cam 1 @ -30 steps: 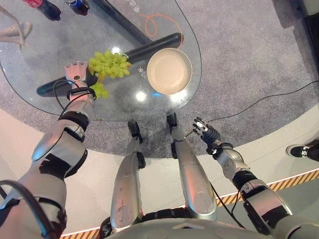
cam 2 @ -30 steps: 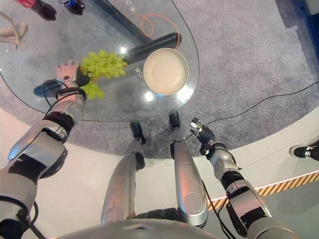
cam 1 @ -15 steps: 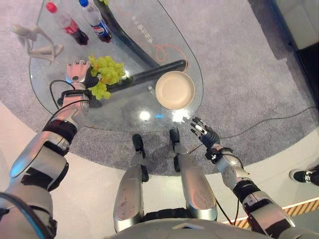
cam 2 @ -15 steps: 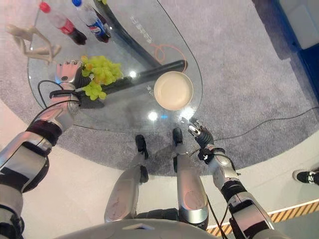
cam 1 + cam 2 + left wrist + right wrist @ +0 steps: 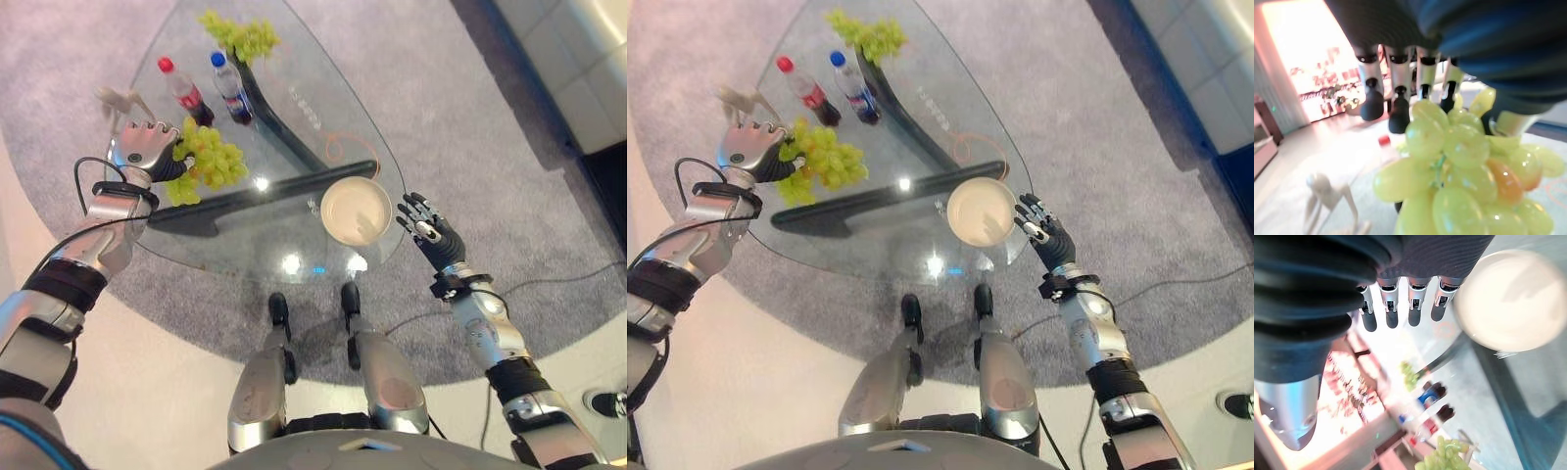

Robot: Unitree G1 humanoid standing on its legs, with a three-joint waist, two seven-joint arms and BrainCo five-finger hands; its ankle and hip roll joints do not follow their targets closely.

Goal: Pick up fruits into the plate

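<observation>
A bunch of green grapes (image 5: 208, 162) hangs in my left hand (image 5: 143, 152), whose fingers (image 5: 1398, 100) curl over the top of the bunch (image 5: 1464, 171), above the left part of the glass table (image 5: 245, 230). The cream plate (image 5: 356, 210) sits empty near the table's right edge. My right hand (image 5: 432, 228) hovers just right of the plate (image 5: 1508, 298), open, with straight fingers (image 5: 1391, 308) and nothing in it. A second bunch of grapes (image 5: 241, 36) lies at the table's far end.
Two bottles, one red-capped (image 5: 182, 90) and one blue-capped (image 5: 231, 86), stand behind the held grapes. A white figurine (image 5: 119, 98) stands at the far left edge. Dark table legs (image 5: 265, 191) show through the glass. Grey carpet (image 5: 470, 117) surrounds the table.
The camera has tilted up, bringing the far end of the table into sight. My right hand has risen from beside my legs to the plate's right edge. The left hand still holds the grapes.
</observation>
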